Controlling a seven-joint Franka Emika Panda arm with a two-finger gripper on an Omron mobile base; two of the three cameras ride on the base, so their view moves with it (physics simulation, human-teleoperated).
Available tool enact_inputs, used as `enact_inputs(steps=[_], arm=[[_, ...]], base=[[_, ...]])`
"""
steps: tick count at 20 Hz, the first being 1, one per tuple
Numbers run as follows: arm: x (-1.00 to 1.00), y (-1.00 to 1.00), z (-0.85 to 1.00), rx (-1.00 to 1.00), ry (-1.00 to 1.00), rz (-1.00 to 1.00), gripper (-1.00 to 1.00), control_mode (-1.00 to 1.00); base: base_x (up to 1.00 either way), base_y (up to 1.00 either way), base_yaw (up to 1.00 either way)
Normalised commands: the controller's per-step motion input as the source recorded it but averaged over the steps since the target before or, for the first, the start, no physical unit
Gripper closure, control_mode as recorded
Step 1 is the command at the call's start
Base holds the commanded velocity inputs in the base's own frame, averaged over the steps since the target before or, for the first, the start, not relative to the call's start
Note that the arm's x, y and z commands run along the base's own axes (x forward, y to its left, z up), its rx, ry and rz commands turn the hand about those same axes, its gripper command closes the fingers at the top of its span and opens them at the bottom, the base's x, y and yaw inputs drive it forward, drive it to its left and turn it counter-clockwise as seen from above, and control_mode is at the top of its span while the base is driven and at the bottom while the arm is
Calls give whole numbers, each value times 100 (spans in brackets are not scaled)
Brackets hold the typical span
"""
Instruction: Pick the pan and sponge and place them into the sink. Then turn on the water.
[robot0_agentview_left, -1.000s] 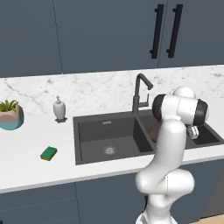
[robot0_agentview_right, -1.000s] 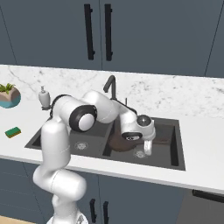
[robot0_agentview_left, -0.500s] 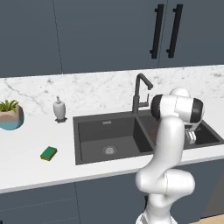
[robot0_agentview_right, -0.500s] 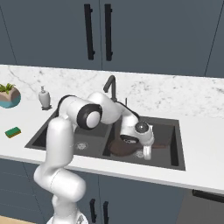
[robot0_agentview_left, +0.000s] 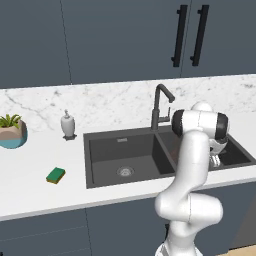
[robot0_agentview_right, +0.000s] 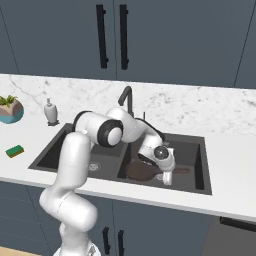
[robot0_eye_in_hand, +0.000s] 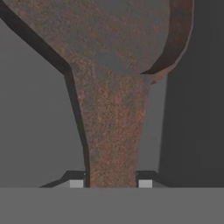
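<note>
The white marble-patterned counter (robot0_agentview_left: 30, 187) is running across the middle of both base views, below dark blue cabinet doors with black bar handles (robot0_agentview_right: 102, 36). The dark grey rectangular double-basin sink (robot0_agentview_left: 107, 150) is sitting in the centre of the left base view and in the lower centre of the right base view, with a round silver drain (robot0_agentview_left: 125, 171) showing in its left-hand basin.

The white arm with dark joints (robot0_agentview_left: 192, 165) is rising in the lower right of the left base view and bending down into the basin at the right of the frame. In the right base view it is arching from the lower left toward the centre, with the fingers (robot0_agentview_right: 167, 179) pointing down into the right-hand basin.

The tall dark metal gooseneck faucet (robot0_agentview_right: 126, 98) is standing behind the divider, just above the arm.

The round, shallow, dark brown pan (robot0_agentview_right: 141, 171) is lying low in the right-hand basin at the centre of the right base view, its thin handle (robot0_agentview_right: 180, 171) reaching toward the right. In the hand view the pan's body (robot0_eye_in_hand: 100, 30) is filling the top, and its handle (robot0_eye_in_hand: 111, 131) is running down to the bottom centre, where the fingers (robot0_eye_in_hand: 110, 183) are clenching it on both sides.

A potted green plant in a blue bowl (robot0_agentview_left: 11, 131) is standing at the left edge, and a white soap dispenser bottle (robot0_agentview_left: 67, 124) is standing near the sink's back left corner.

The small rectangular green-and-yellow sponge (robot0_agentview_left: 56, 175) is lying on the counter at the left of the left base view, apart from the sink.
</note>
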Motion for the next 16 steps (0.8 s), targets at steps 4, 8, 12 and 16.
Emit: enact_inputs(steps=[4, 8, 12, 16], arm=[[0, 0, -3, 0, -3, 1, 100, -100], [4, 7, 0, 0, -5, 5, 100, -100], [0, 20, 0, 0, -7, 3, -100, -100], [1, 12, 0, 0, -1, 1, -100, -100]], base=[[0, 0, 0], [0, 0, 0], [0, 0, 0], [0, 0, 0]])
